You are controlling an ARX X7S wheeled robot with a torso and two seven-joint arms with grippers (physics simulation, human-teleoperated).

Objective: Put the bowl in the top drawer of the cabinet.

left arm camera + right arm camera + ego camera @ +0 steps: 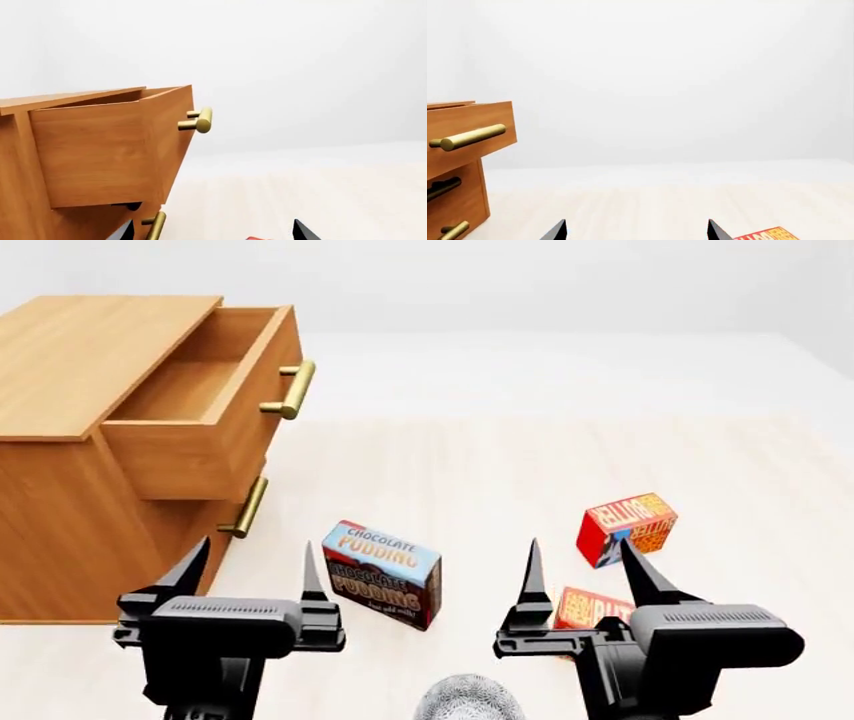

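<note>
Left hand (254, 575) and right hand (581, 570) wide open, empty.

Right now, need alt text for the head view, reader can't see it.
Two open black grippers, left and right, hover over a pale floor, with the white patterned bowl at the bottom edge between them. At left a wooden cabinet has its top drawer pulled open. A chocolate pudding box and two red-orange boxes lie ahead.
</note>
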